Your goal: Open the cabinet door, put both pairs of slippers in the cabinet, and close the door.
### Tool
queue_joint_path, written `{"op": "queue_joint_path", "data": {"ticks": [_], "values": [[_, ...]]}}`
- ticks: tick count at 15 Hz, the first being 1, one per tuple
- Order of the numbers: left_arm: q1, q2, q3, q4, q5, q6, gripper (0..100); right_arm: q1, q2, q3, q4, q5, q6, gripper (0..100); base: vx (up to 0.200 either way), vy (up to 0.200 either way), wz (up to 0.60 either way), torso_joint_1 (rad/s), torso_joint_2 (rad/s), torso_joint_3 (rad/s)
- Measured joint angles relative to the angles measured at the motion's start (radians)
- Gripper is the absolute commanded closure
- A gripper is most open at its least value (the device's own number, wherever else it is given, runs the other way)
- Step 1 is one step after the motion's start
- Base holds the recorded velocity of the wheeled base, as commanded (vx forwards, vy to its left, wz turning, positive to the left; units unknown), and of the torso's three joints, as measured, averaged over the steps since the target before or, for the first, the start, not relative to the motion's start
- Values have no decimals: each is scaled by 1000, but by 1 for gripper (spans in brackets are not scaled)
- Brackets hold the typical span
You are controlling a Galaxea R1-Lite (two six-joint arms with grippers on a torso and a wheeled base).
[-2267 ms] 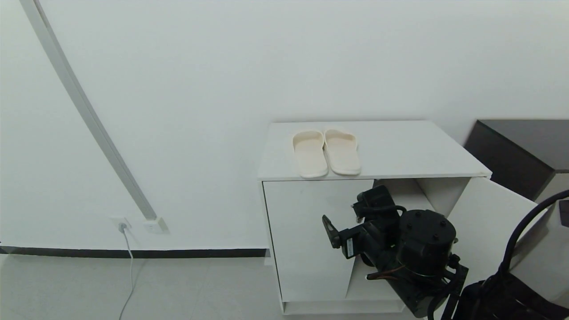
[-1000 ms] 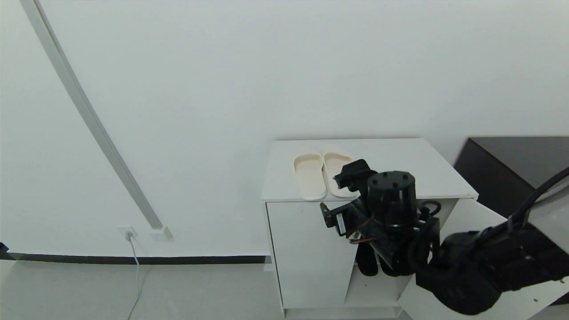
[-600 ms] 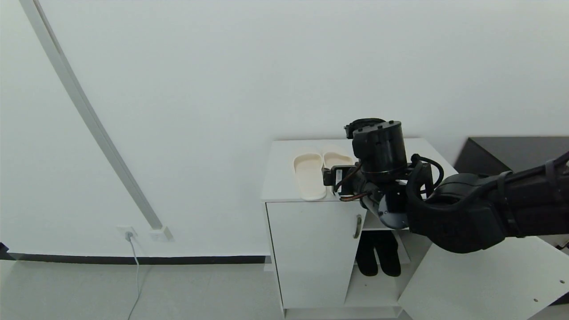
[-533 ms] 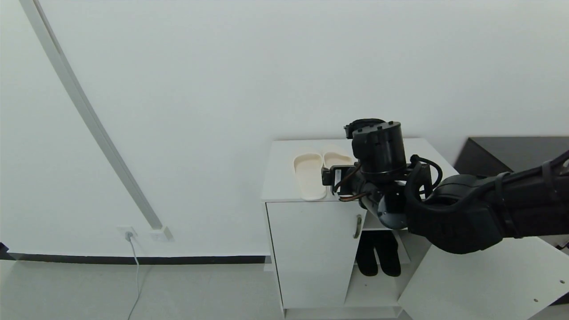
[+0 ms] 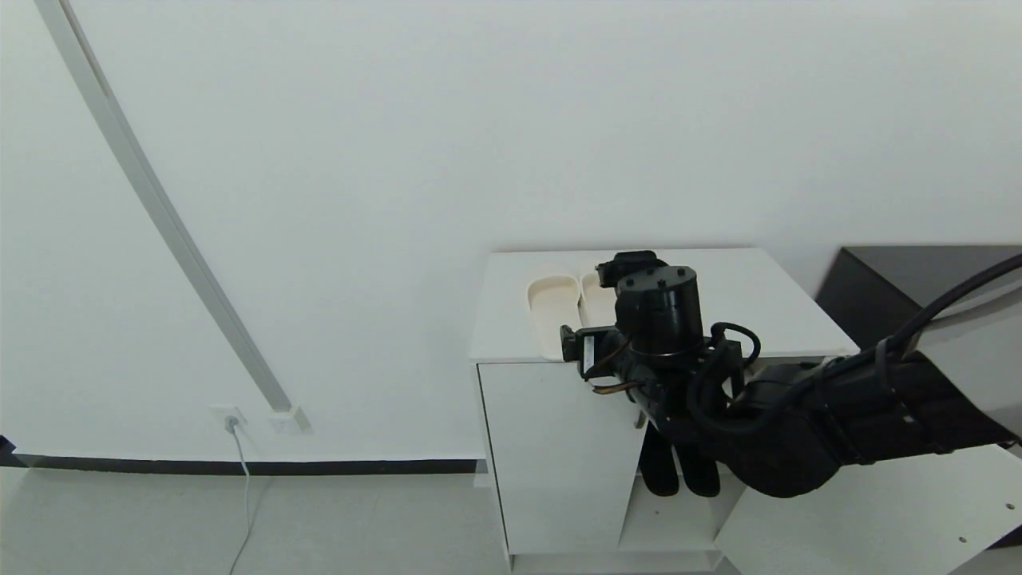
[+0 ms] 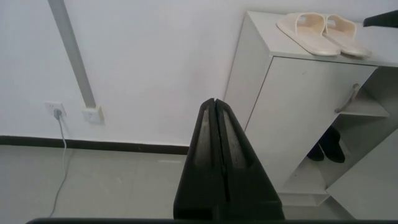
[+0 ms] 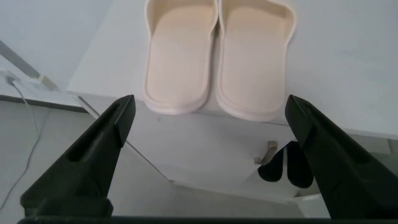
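The open right door (image 5: 862, 511) swings out to the near right, its lower edge cut off. The left gripper (image 6: 214, 146) hangs low, well left of the cabinet (image 5: 551, 447), its fingers pressed flat together on nothing. The right arm (image 5: 798, 431) crosses from the near right, over the door, to the cabinet's front edge, with the wrist raised level with the top. It hides most of the left door's handle (image 7: 268, 151) and part of the black slippers (image 5: 661, 475), which lie side by side on the lower shelf inside. The right gripper (image 7: 210, 102) is spread wide and empty, one finger to each side of the cream slippers (image 7: 217, 56), apart from them. That pair lies together at the left front of the top (image 5: 766, 303), heels at the front edge, partly behind the wrist in the head view. The top runs on well to the right of the pair
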Motion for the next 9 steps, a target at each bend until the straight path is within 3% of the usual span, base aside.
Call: {"op": "queue_joint_path", "data": {"ticks": [7, 9], "values": [[0, 0, 0, 0, -1, -2, 100, 1, 41, 11, -11, -4, 8, 0, 200, 0, 0, 0, 0, 2], [0, 0, 0, 0, 0, -2, 100, 0, 49, 15, -12, -3, 8, 0, 0, 0, 0, 0, 0, 0]]}}
